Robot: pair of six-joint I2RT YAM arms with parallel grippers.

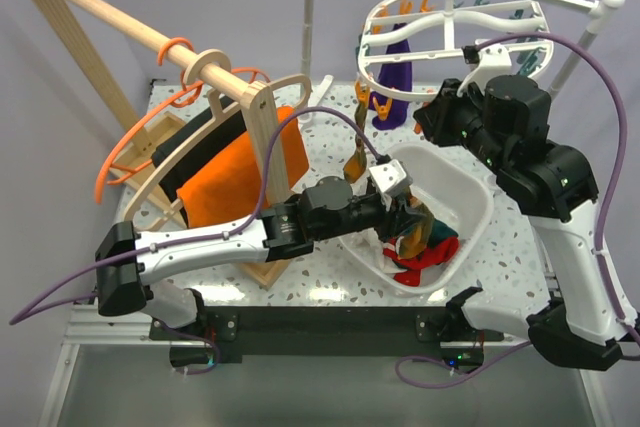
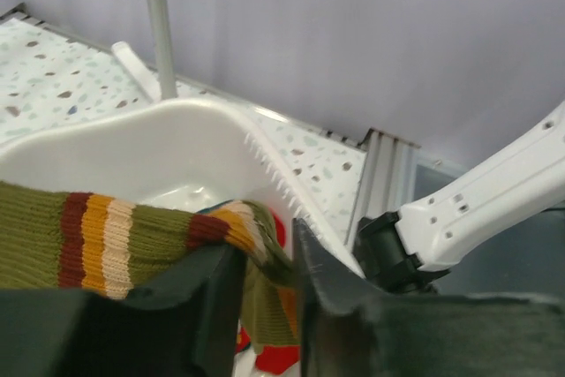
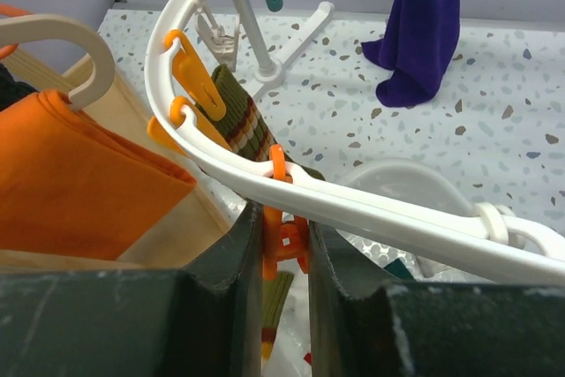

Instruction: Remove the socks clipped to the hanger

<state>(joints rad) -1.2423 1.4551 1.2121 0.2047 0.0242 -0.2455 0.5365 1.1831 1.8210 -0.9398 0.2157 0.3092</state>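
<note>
The white oval hanger (image 1: 450,42) hangs from a rail at the back right. A purple sock (image 1: 393,87) and a brown-striped sock (image 1: 357,162) hang from its clips. My left gripper (image 1: 408,213) is over the white basin (image 1: 470,187), slightly open around an olive striped sock (image 2: 106,236) that stretches away to the left of the jaws (image 2: 269,262). My right gripper (image 3: 284,236) is under the hanger frame (image 3: 371,209), shut on an orange clip (image 3: 281,245). An olive striped sock (image 3: 275,293) shows below that clip. Another striped sock (image 3: 243,125) is clipped further along.
The basin holds red (image 1: 425,257) and dark green socks. A wooden rack (image 1: 255,117) with orange (image 1: 225,182) and black cloths and thin orange hangers (image 1: 130,157) stands at the left. The rail's post (image 2: 159,24) rises behind the basin.
</note>
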